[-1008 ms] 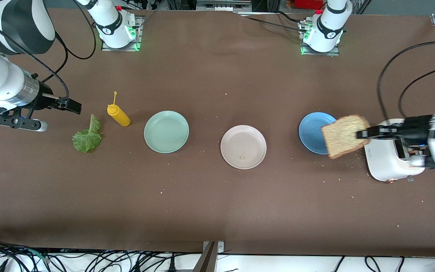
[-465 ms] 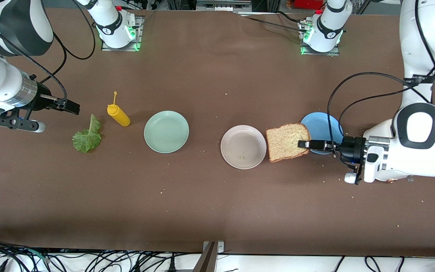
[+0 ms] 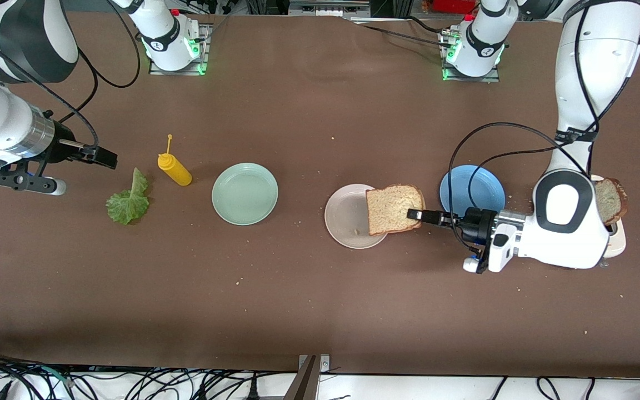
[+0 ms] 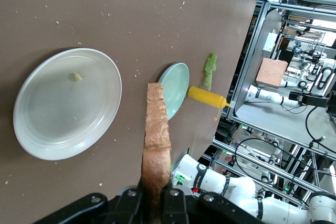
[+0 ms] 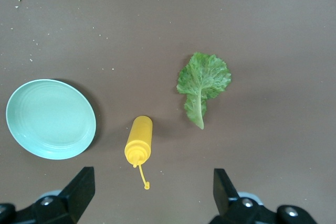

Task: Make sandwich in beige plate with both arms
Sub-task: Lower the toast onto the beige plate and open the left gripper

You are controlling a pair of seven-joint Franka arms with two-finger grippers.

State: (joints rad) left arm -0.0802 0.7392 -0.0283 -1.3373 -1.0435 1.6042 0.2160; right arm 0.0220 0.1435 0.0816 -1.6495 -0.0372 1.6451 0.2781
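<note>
Currently, biggest first: brown table [image 3: 309,289], crumbs scattered on it.

Left arm [image 3: 570,228] reaches from its base toward the middle of the table. Left gripper [image 3: 415,214] is clamped on the edge of a toast slice [image 3: 393,209], holding it over the rim of the beige plate [image 3: 345,219] on the side toward the left arm's end. From the left wrist view the slice [image 4: 156,145] is seen edge-on, pinched between the fingers [image 4: 170,203], with the beige plate [image 4: 47,129] under and beside it.

Right arm [image 3: 3,128] waits at its own end of the table. Right gripper [image 3: 108,158] is in the air over bare table just beside the lettuce [image 3: 129,200], jaws spread wide, nothing in them; right wrist view shows both fingers [image 5: 79,187] well apart.

Toaster [image 3: 615,239] sits at the left arm's end, mostly hidden by the arm. A second slice [image 3: 610,200] stands up out of it.

Plates, in a row across the middle:
- green plate [image 3: 245,194]: nothing in it.
- beige plate: one small crumb [image 4: 76,76] inside, else bare. Slice not resting in it.
- blue plate [image 3: 472,189]: nothing visible in it, partly crossed by a cable.

Lettuce lies flat on the table near the right arm's end, not on any plate. Mustard bottle [image 3: 174,169] lies on its side between lettuce and green plate, touching neither.
</note>
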